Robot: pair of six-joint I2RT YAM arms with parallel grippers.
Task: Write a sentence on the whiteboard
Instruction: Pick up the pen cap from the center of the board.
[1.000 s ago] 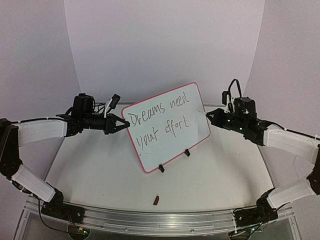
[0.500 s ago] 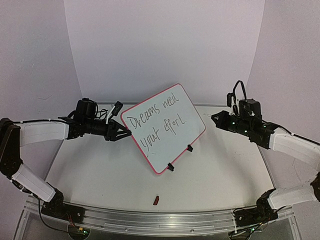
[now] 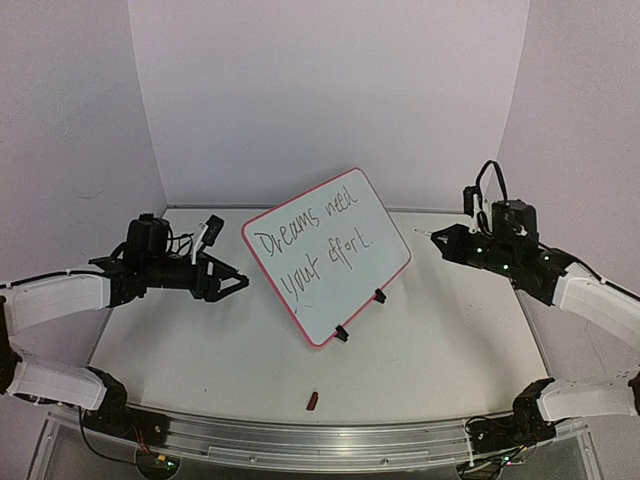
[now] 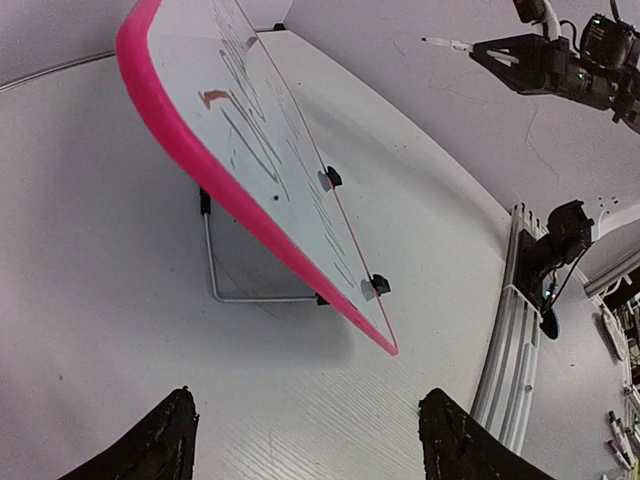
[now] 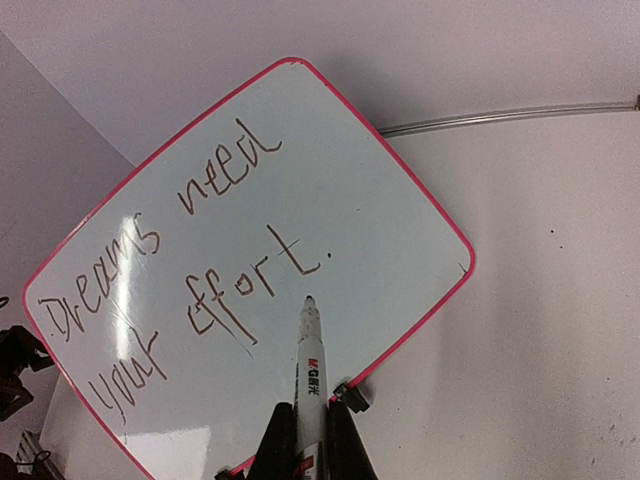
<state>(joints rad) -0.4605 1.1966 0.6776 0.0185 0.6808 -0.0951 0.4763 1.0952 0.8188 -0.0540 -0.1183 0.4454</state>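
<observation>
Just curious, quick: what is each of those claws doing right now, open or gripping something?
Left gripper: open, holding nothing, clear of the whiteboard.
Right gripper: shut on the marker.

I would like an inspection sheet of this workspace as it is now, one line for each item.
Surface: white table, a few small marks.
Job's things: whiteboard propped on a wire stand, reads "Dreams need your effort."; marker tip is off the board.
Clutter: small dark red piece near the front rail.
Grippers: left gripper open, holding nothing, apart from the board; right gripper shut on the marker.
Cables: black cable looped above the right wrist.
Surroundings: plain pale walls on three sides.
</observation>
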